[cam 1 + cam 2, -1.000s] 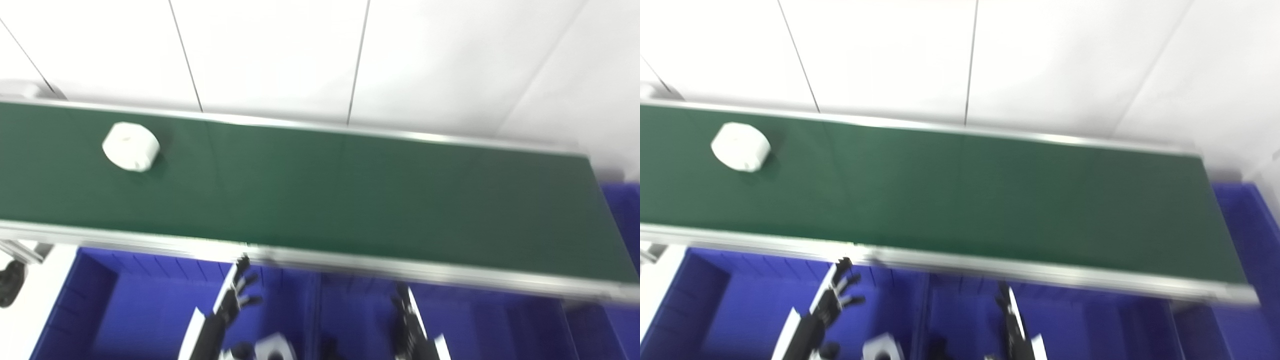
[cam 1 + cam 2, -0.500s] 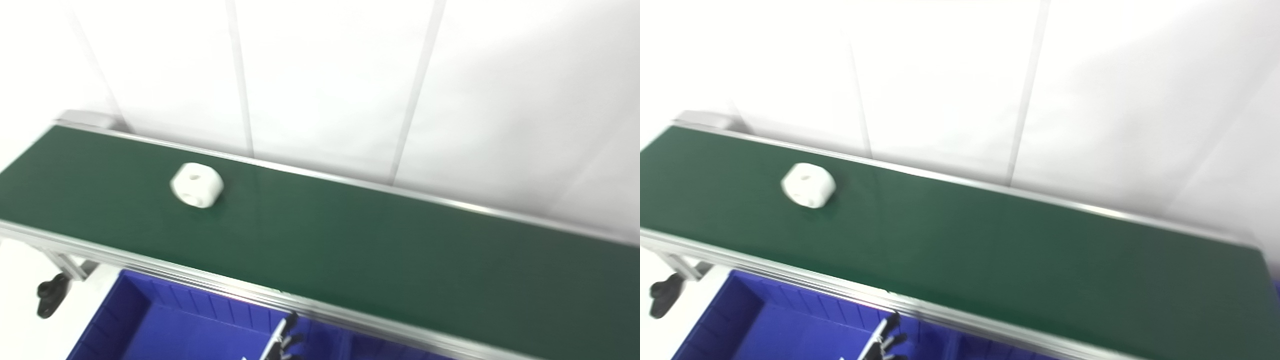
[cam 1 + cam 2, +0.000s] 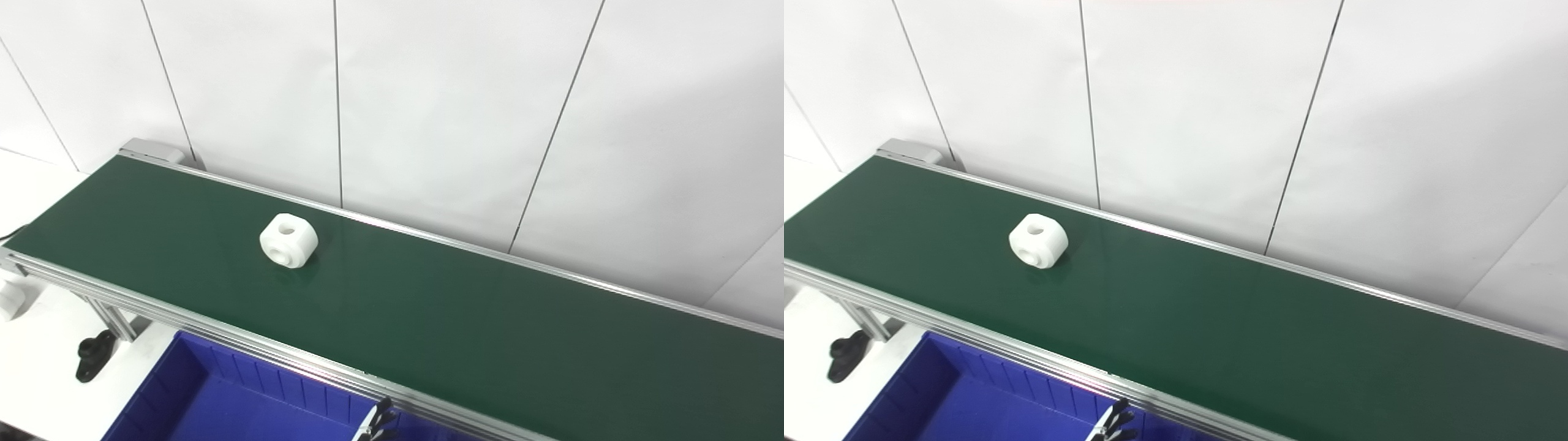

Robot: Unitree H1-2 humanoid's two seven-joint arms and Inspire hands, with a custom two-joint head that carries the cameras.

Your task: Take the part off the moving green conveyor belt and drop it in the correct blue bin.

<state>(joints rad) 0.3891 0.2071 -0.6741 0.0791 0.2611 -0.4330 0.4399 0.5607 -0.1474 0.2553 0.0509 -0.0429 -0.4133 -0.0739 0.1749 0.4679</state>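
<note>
A white blocky part (image 3: 288, 248) with a round hole on top and another on its side lies on the green conveyor belt (image 3: 459, 312), towards the belt's left end and nearer its far edge. Below the belt's near rail, a blue bin (image 3: 202, 392) shows at the lower left. Only the dark fingertips of my left hand (image 3: 375, 425) poke in at the bottom edge, spread apart and holding nothing, well short of the part. The right hand is out of the picture.
A white panelled wall (image 3: 429, 110) rises right behind the belt. An aluminium rail (image 3: 184, 318) runs along the belt's near side. A small black object (image 3: 95, 355) sits on the white surface at the far left, beside the belt's leg.
The whole picture has shifted: the camera has turned up and to the left. Both hands have slid out at the bottom; only the left fingertips still show.
</note>
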